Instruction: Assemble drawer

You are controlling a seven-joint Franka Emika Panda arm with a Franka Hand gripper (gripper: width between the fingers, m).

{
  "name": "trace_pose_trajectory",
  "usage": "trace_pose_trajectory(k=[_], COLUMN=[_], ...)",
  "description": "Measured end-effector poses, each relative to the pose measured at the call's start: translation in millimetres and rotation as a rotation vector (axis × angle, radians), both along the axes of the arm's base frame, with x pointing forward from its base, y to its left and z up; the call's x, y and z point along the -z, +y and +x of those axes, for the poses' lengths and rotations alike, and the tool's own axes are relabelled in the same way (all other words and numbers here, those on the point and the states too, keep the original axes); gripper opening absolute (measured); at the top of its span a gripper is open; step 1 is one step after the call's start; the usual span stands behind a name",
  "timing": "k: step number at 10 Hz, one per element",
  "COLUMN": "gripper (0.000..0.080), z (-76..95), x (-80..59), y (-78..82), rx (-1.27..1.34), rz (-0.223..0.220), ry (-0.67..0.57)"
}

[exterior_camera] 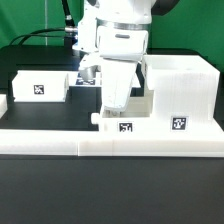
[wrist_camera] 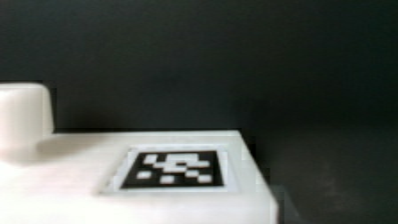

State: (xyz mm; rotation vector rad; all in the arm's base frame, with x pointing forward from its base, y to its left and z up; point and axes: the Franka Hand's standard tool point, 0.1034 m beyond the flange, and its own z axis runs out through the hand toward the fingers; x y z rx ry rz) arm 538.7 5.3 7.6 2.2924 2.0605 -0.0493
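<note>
Table: black top (exterior_camera: pixel 70 108), with a long low white border wall (exterior_camera: pixel 50 142) running along the edge nearest the exterior view.
Casing: large white cubic box (exterior_camera: pixel 185 85), standing upright against the border wall, toward the table corner at the exterior view's right.
Casing contents: the inside cannot be seen from here.
Casing facing: the face with its casing tag (exterior_camera: pixel 179 124) is turned toward the border-wall edge.
Side tray: low white box (exterior_camera: pixel 45 80) toward the exterior view's left, set back from the border wall, well apart from the casing.
Side tray axis: the long side runs parallel to the border wall, and its side tray tag (exterior_camera: pixel 38 89) faces that edge.
Side tray contents: cannot tell.
Middle tray: small white box (exterior_camera: pixel 143 116) just beside the casing, between it and the side tray, close against the border wall.
Middle tray facing: its middle tray tag (wrist_camera: pixel 175 168) faces the border-wall edge; the wrist view shows a different tag blurred on a flat white face.
Arm: white arm (exterior_camera: pixel 118 30) hangs nearly straight down over the middle tray, wrist pointing at the table.
Gripper: gripper (exterior_camera: pixel 114 104) is low at the middle tray; whether its fingers are apart or clamped cannot be told.
Wrist view detail: a white upright piece (wrist_camera: pixel 22 115) stands at the tray's edge; finger or tray part, unclear.
</note>
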Motion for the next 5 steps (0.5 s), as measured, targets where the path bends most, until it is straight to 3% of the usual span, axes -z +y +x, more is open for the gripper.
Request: trace_pose_trajectory(k=[5], gripper=[0.0044], z=[1.4], x=[-0.1], y=[1.8], rx=[-0.004], rz=[0.006], ry=[-0.025])
